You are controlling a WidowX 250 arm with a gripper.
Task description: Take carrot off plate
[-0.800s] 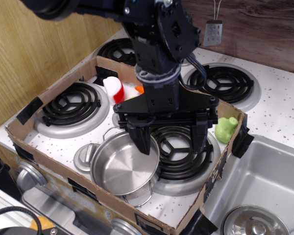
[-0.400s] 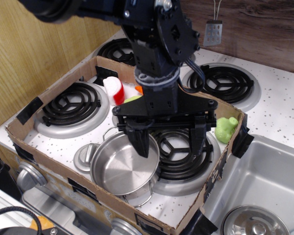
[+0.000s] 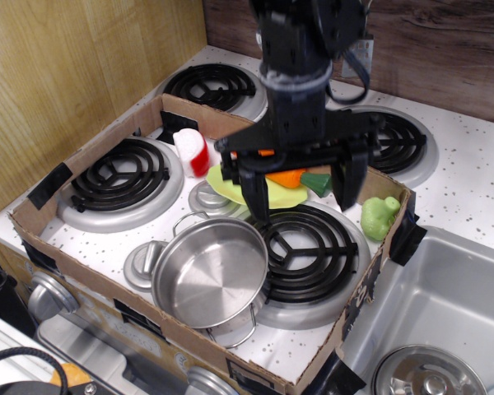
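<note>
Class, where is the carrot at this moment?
The carrot lies on the plate mid-frame, behind the open gripper, between the red-and-white toy at left and the green toy at right.

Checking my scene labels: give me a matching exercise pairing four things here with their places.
Things:
1. carrot
2. steel pot
3. light green toy
4. red-and-white toy

Places:
A. by the box's right wall
B. on the plate
C. front of the box, left of the near burner
D. beside the left burner, toward the back

Pairs: 1-B, 2-C, 3-A, 4-D
</note>
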